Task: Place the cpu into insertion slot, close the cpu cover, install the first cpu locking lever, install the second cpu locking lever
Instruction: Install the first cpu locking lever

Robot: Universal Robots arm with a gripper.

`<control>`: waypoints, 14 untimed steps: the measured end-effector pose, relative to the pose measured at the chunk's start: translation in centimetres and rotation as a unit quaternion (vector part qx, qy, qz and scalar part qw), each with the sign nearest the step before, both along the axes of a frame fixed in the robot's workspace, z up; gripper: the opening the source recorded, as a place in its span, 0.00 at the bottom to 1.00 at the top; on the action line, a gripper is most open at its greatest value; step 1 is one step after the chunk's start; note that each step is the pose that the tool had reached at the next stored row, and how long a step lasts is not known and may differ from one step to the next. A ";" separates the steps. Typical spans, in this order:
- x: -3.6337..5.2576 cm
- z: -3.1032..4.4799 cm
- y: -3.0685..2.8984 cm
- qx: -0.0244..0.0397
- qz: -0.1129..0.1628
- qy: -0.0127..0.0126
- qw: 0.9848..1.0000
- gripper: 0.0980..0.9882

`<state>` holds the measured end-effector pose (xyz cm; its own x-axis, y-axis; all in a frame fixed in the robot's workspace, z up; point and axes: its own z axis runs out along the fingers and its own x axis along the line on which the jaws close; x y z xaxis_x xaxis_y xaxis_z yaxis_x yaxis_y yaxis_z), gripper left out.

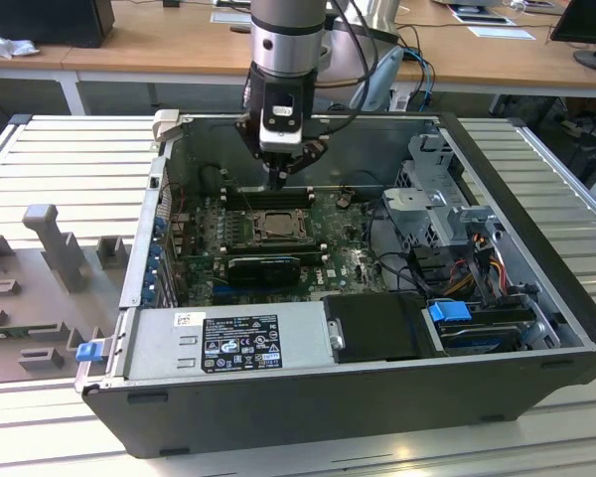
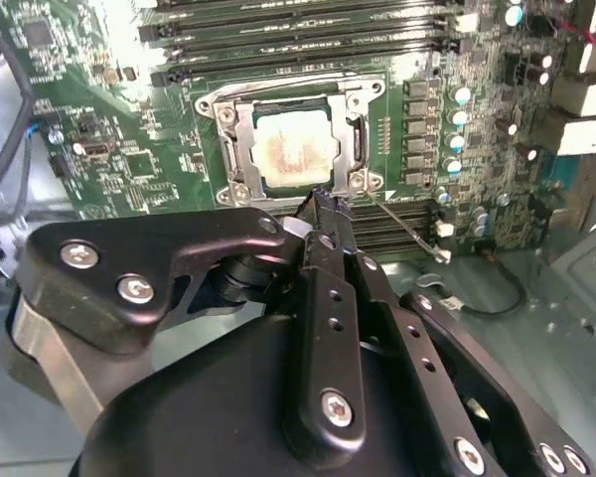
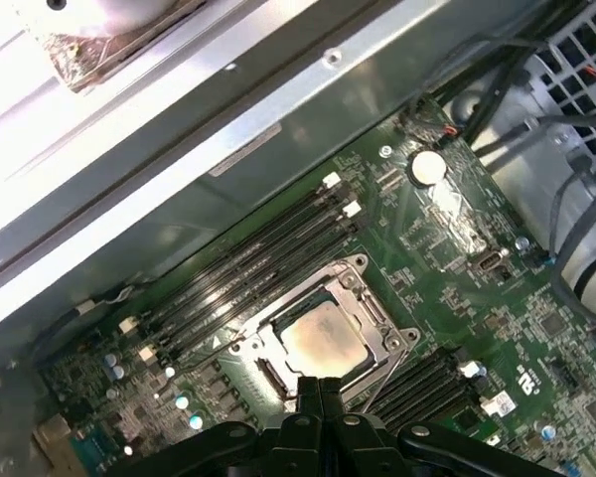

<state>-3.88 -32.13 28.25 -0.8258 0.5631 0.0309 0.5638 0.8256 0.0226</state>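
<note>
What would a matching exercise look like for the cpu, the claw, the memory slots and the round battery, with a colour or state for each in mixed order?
Things:
1. cpu
2. claw
3. memory slots
4. round battery

Colours or states:
A. long, black, lying in rows
B. shut
C. silvery disc
D. pale, silvery-beige square face

Pairs: 1-D, 2-B, 3-A, 4-C

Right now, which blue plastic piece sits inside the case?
The blue latch at the exterior view's right; the blue tab sits on a corner of the case.
</note>
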 end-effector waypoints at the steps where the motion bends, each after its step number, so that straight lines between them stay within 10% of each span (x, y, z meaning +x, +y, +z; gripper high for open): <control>1: 0.00 0.00 0.00 0.000 0.008 0.000 1.000 0.01; 9: 0.00 -0.02 0.00 0.000 0.074 0.000 0.997 0.01; 14: -0.08 -0.09 0.00 -0.001 0.119 -0.009 0.993 0.01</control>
